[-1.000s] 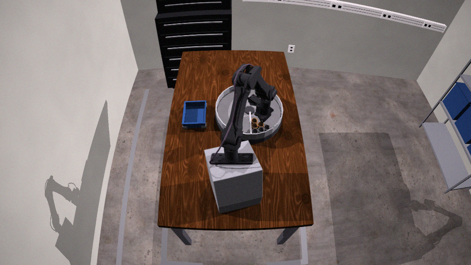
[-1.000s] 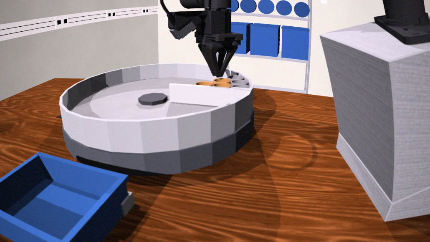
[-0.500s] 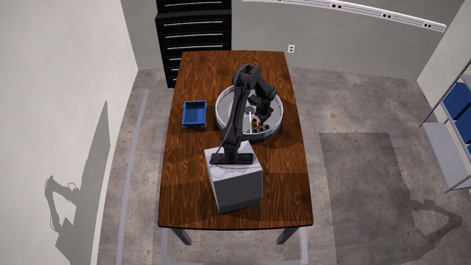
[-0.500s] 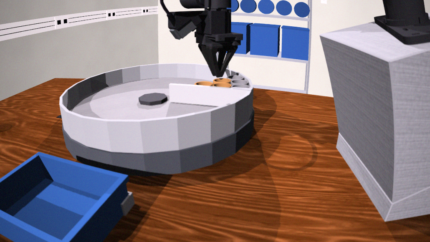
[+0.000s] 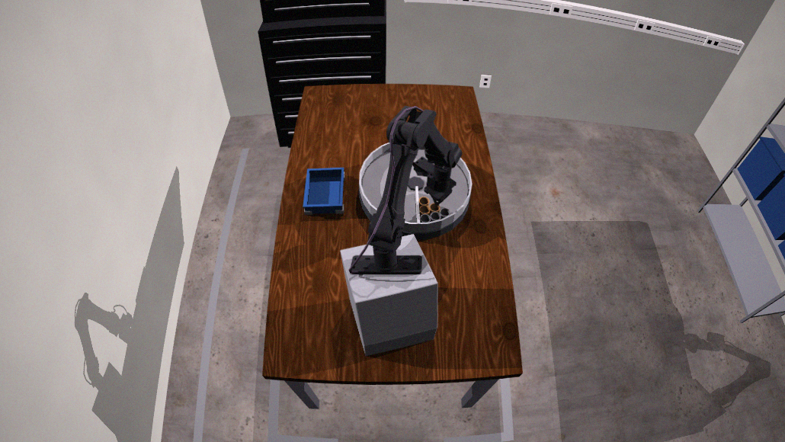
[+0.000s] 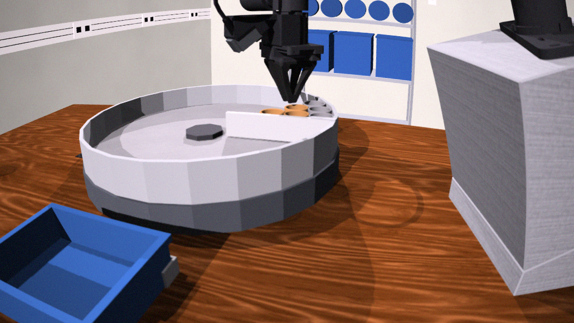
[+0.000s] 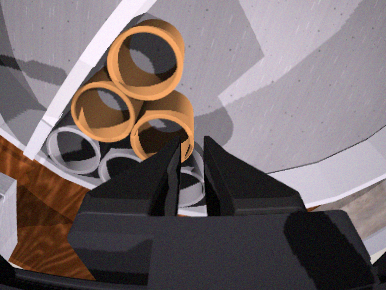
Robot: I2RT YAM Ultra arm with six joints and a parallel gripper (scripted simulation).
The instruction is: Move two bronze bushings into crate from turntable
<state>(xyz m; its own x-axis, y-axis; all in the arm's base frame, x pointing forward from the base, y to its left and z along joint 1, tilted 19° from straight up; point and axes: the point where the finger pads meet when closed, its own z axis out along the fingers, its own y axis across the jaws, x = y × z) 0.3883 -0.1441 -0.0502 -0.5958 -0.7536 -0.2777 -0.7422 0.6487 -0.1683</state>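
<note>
Three bronze bushings (image 7: 145, 59) (image 7: 101, 112) (image 7: 163, 132) stand upright in a tight cluster in the grey turntable (image 6: 208, 148), next to its white divider wall (image 6: 277, 124). Several grey bushings (image 7: 73, 148) stand beside them near the rim. In the exterior view the bronze ones (image 6: 296, 107) show just past the divider. My gripper (image 6: 293, 100) points straight down, its tips just above the nearest bronze bushing. The fingers are nearly together with a narrow gap and nothing between them. The blue crate (image 5: 324, 189) sits empty on the table, left of the turntable.
The arm's grey pedestal (image 5: 392, 302) stands on the wooden table in front of the turntable. A dark hub (image 6: 204, 131) sits at the turntable's centre. The turntable's raised rim (image 6: 192, 176) lies between the bushings and the crate (image 6: 76, 260).
</note>
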